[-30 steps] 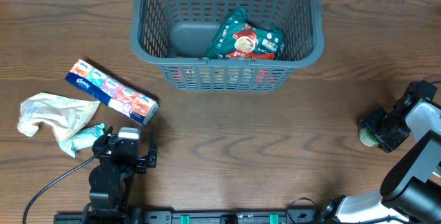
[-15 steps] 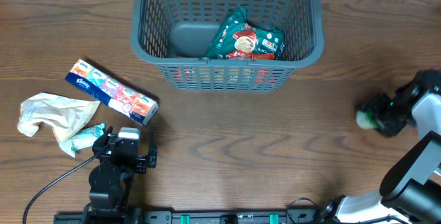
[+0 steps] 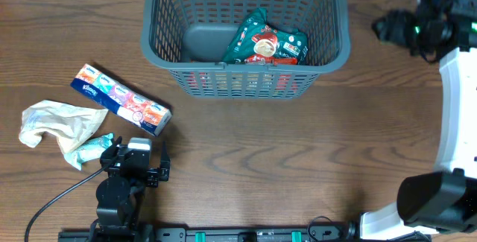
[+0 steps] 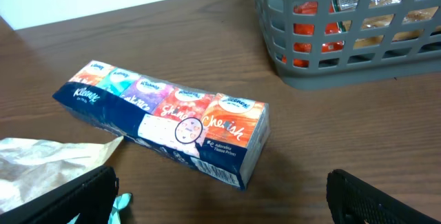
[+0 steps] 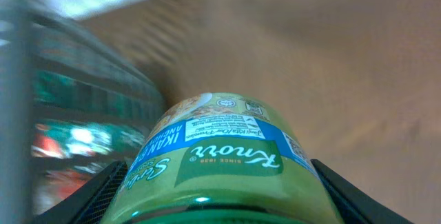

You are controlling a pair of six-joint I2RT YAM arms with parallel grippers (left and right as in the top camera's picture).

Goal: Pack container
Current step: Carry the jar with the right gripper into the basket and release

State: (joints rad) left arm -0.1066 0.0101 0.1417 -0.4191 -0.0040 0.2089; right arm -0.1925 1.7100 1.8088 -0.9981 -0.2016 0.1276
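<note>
Right claw [image 3: 393, 27] grasps a green jar [image 5: 215, 160] near the far right corner, beside the basket [image 3: 223, 65]; left claw [image 4: 224, 193] released.

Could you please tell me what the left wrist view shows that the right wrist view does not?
Only the left wrist view shows the Kleenex tissue pack lying on the table, with a crumpled pale wrapping beside it. Only the right wrist view shows the green Knorr jar, clamped in the right pincer and filling much of the frame. Both show the container: its slotted wall with packets behind it, though the right wrist view is blurred.
</note>
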